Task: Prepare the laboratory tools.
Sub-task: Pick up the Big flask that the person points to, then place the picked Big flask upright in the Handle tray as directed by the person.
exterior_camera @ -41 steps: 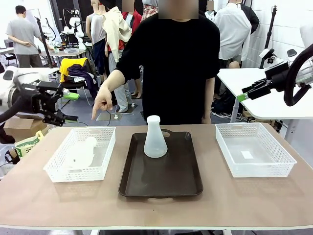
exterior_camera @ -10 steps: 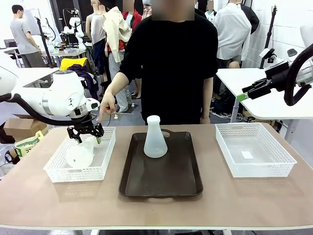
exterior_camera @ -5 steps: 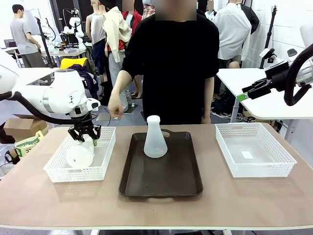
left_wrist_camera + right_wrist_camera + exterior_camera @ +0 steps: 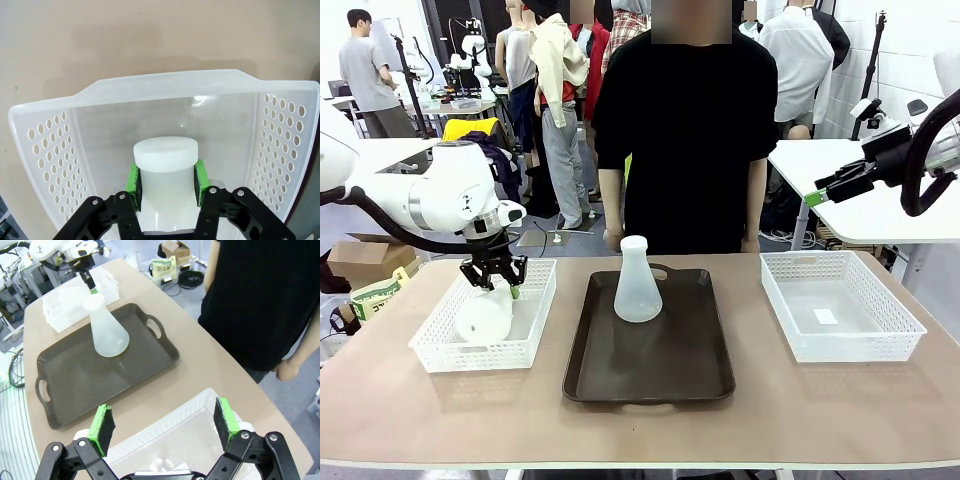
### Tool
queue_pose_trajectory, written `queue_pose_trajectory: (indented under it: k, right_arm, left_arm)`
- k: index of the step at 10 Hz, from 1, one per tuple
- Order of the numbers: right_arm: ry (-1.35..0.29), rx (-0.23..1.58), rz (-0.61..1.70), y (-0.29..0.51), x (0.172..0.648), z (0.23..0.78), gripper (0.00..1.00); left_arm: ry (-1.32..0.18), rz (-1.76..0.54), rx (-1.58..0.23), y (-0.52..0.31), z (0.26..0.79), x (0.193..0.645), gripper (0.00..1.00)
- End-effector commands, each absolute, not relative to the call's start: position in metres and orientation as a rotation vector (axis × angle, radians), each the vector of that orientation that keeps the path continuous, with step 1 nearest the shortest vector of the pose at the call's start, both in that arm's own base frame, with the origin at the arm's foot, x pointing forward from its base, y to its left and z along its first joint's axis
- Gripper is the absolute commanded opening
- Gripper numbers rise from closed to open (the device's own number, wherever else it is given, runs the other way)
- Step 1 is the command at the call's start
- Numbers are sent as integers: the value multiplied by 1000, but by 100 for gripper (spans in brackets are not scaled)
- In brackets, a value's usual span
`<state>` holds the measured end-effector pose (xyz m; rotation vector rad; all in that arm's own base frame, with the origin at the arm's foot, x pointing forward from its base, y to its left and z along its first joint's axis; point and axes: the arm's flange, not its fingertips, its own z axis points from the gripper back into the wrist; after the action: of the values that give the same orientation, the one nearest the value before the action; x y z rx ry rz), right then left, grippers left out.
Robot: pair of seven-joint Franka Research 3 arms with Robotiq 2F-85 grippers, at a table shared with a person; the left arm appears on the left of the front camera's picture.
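One translucent white flask stands upright at the far end of the dark brown tray; the right wrist view shows this flask too. A second flask lies in the left white mesh basket. My left gripper is shut on that flask's neck, and its green pads press both sides just under the rim. My right gripper hangs open and empty high above the right basket.
A person in a black shirt stands at the far side of the table, arms down. The right mesh basket holds only a small label. Bare tabletop runs along the near edge.
My left gripper has closed on the flask's neck in the left basket. The person's hand, pointing at that basket before, has pulled back to the person's side.
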<state>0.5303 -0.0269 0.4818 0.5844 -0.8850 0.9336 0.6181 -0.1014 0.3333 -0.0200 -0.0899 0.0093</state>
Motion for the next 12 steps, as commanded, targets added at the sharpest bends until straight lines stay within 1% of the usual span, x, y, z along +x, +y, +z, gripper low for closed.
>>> queue_pose_trajectory:
  k: [1,2,12]
  right_arm:
    - [-869,576,928,-27,529,482,100]
    - [-869,576,928,-27,529,482,100]
    - [-869,576,928,-27,529,482,100]
  left_arm:
    - [-30,25,-33,-102,337,616,0]
    - [-90,9,-20,-101,333,618,0]
    - [-90,9,-20,-101,333,618,0]
